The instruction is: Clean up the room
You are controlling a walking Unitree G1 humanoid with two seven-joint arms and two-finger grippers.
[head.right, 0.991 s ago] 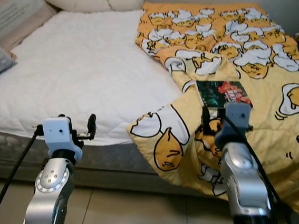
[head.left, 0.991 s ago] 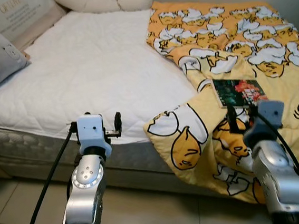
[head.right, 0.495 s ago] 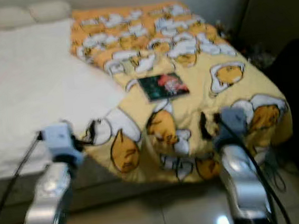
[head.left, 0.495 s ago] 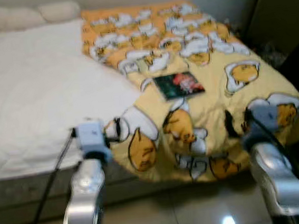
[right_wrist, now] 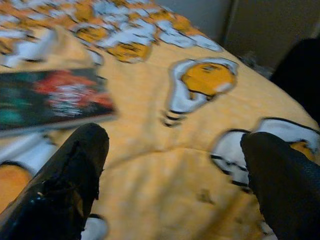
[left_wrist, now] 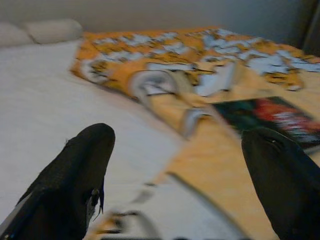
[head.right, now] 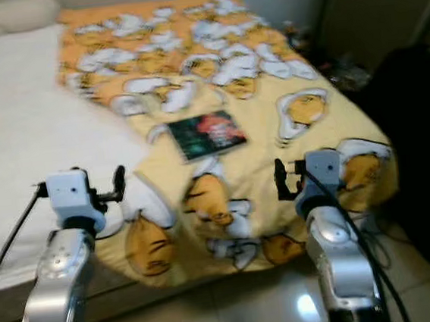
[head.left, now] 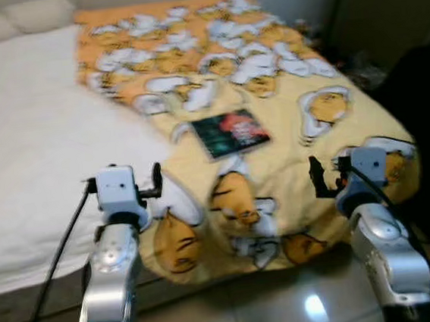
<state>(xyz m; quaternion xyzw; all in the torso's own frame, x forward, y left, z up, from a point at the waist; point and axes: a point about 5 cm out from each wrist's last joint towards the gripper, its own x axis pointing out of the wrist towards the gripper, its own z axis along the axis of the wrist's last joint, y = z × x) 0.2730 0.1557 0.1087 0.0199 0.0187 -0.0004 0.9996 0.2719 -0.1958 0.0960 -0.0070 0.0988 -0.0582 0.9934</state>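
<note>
A dark book (head.left: 230,133) with a red and green cover lies flat on the yellow cartoon-print blanket (head.left: 267,72), which covers the right half of the bed and hangs over its near edge. My left gripper (head.left: 137,185) is held up in front of the bed edge, open and empty, with the book (left_wrist: 272,117) ahead of it. My right gripper (head.left: 338,176) hovers open over the blanket's hanging corner, holding nothing. From the right wrist the book (right_wrist: 50,97) lies just beyond one of the fingers (right_wrist: 70,185).
The bare white mattress (head.left: 31,148) takes up the bed's left half, with cream pillows (head.left: 3,18) at its head. A black bulky object (head.left: 429,125) and a dark cabinet front (head.left: 383,8) stand right of the bed. Glossy tiled floor (head.left: 290,306) lies below.
The whole view has swung to the right, so the bed has slid left and the dark things on the right have come in. Both arms have moved too, grippers open.
</note>
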